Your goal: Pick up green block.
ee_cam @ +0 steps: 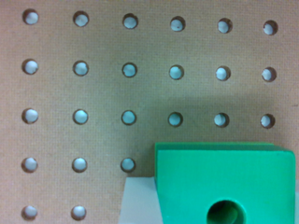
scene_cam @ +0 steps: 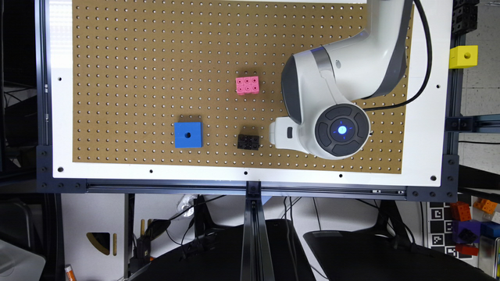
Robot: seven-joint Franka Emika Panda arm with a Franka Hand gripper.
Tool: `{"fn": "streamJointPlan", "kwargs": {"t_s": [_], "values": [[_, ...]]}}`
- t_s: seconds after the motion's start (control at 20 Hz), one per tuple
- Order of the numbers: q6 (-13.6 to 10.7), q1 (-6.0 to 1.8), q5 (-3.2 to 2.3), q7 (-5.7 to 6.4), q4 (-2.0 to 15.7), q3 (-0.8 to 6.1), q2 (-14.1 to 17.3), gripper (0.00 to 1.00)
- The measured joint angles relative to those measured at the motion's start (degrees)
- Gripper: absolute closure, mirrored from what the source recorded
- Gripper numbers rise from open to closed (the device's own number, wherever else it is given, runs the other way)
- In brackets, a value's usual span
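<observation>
Closest to our wrist camera is the green block, its round hole facing up, resting on the brown pegboard with bare perforated board beyond its far edge. We cannot tell whether our gripper is wide or closed. In the exterior view the black block lies just beside the gripper; the pink block and blue block lie farther off.

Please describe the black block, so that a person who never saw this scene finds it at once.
On the brown pegboard, look near the edge with the white border. The black block lies there between the blue block and the arm. It is the only black piece, small, with studs on top.
</observation>
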Motion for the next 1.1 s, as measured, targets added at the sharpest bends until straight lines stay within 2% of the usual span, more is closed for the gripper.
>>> {"fn": "streamJointPlan", "kwargs": {"t_s": [0.15,0.35,0.6,0.8,1.0,1.1], "values": [[-0.8,-0.01,0.0,0.0,-0.01,-0.05,-1.0,1.0],[-5.8,0.0,0.01,0.06,-0.03,0.05,-5.5,1.0],[-10.1,0.0,0.02,0.43,-0.03,0.41,-9.9,1.0],[-10.5,0.0,0.02,0.51,0.01,0.46,-10.6,1.0],[-13.2,0.0,0.15,0.59,0.0,0.6,-13.4,1.0],[-13.7,-0.01,0.16,0.61,0.0,0.63,-14.1,1.0]]}}
